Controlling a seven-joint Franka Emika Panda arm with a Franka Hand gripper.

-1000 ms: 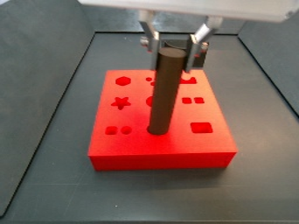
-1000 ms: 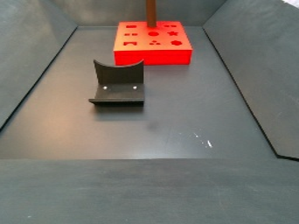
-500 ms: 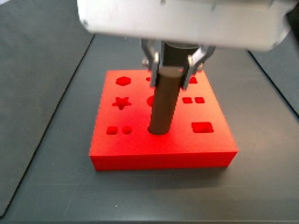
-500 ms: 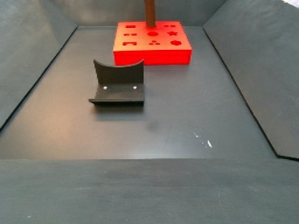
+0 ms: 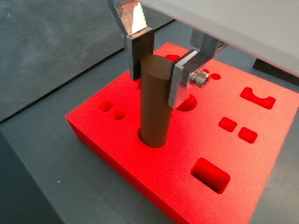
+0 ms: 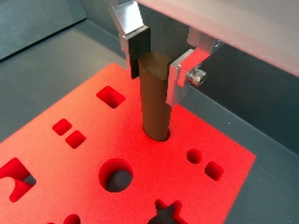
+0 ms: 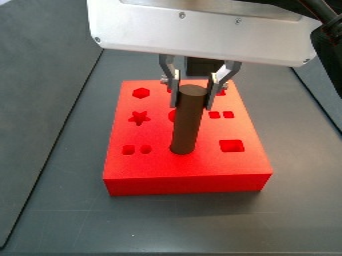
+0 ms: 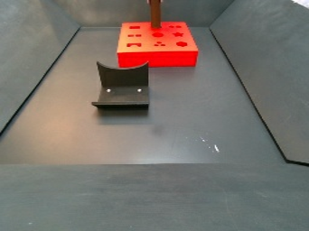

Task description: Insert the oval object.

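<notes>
The tool (image 5: 163,63) stands above the red block (image 5: 205,149), its two silver fingers (image 5: 184,77) closed on the upper end of the oval object (image 5: 152,105). The oval object is upright, its lower end seated in a hole of the red block, most of its length still above the block's top face; both wrist views show this (image 6: 153,101). In a side view the tool (image 7: 197,83) appears at centre frame under the white wrist housing, gripping the oval object (image 7: 186,125) over the red block (image 7: 187,170). In a side view the red block (image 8: 157,45) lies at upper centre of the dark worktop (image 8: 182,135), with the fixture (image 8: 121,87) nearer the camera, well apart from it.
</notes>
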